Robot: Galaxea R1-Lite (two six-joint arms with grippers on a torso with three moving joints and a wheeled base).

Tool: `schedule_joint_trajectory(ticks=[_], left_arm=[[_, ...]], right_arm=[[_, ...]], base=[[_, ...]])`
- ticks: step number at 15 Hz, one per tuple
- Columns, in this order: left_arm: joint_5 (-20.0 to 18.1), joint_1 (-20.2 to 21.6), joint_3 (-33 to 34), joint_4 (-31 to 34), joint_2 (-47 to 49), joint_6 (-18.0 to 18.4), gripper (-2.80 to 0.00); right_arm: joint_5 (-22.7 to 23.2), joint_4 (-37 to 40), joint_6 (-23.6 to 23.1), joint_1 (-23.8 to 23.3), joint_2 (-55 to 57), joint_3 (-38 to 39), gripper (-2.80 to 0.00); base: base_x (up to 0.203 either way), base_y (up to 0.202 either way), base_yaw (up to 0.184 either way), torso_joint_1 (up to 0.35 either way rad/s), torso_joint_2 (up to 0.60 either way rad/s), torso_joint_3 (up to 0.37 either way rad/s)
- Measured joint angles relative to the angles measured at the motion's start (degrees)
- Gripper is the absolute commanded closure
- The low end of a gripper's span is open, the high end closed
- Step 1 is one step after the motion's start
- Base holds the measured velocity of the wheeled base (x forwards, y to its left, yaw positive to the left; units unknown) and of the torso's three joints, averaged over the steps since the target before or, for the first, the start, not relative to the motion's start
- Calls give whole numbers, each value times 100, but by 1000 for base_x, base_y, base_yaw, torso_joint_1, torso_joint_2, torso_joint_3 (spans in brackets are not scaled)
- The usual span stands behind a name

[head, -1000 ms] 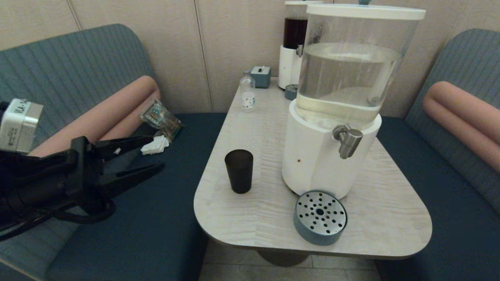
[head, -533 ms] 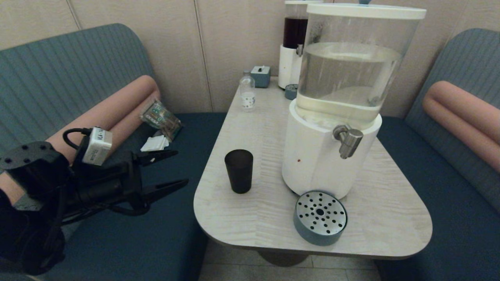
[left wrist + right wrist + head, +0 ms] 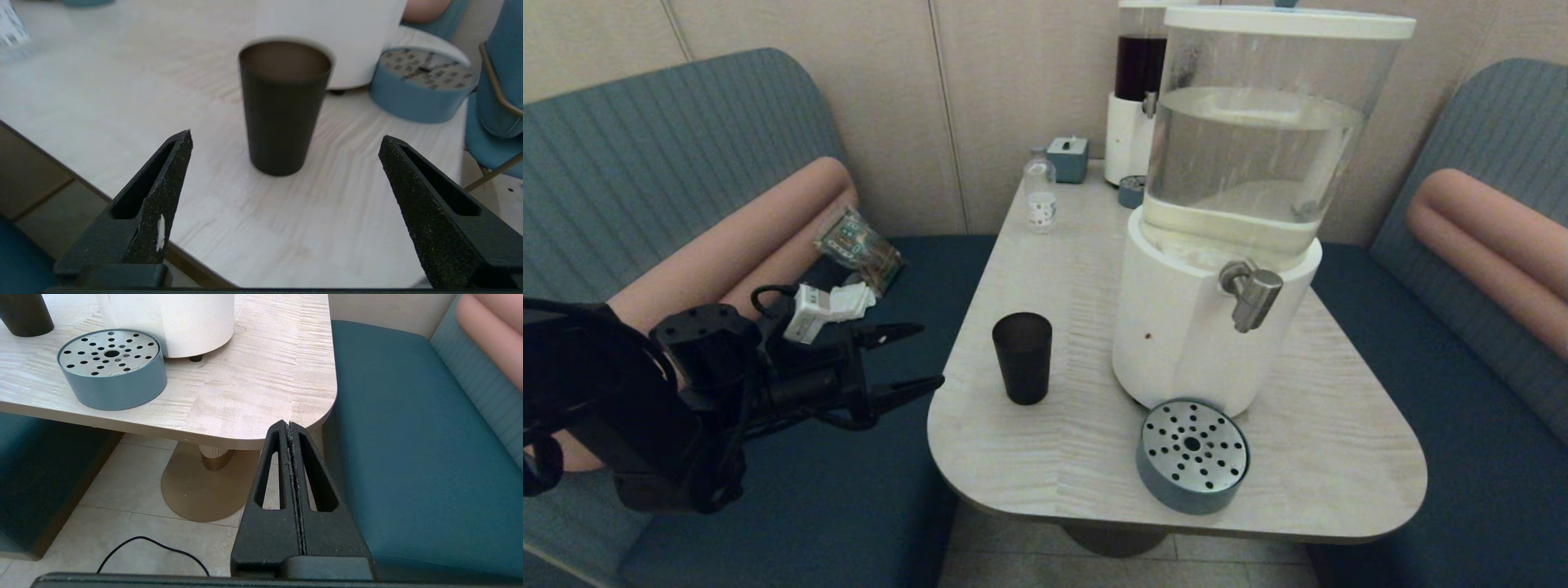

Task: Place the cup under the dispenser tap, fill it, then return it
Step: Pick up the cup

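Observation:
The dark tapered cup [image 3: 1022,358] stands upright on the pale table [image 3: 1307,425], left of the big dispenser's white base [image 3: 1176,327]. The silver dispenser tap [image 3: 1250,292] juts out above the round drip tray [image 3: 1192,454]. My left gripper [image 3: 921,356] hovers at the table's left edge, open, pointing at the cup and a short way from it. In the left wrist view the cup [image 3: 284,106] sits ahead of the spread left gripper [image 3: 286,136]. My right gripper [image 3: 289,424] is shut and empty, low by the table's near right corner, outside the head view.
A small clear bottle [image 3: 1040,196], a small blue box [image 3: 1067,159] and a slim dark-liquid dispenser [image 3: 1135,98] stand at the table's far end. Blue benches flank the table, with a packet [image 3: 858,245] on the left seat.
My left arm has swung forward and right toward the table, bringing the open gripper from over the bench to the table's left edge. The cup has not moved.

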Motion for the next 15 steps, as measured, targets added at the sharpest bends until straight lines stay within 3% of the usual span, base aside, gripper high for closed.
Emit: schedule_joint_trajectory(ticks=[9,15], left_arm=[[82,-572,-760,0,930,50,-280],[552,-726,-1654,1,1520,39,-280]], right_arm=[[5,0,0,0,0,0,0],[5,0,0,2,0,0,0]], base=[[0,0,0,0,0,0],[0,0,0,0,0,0]])
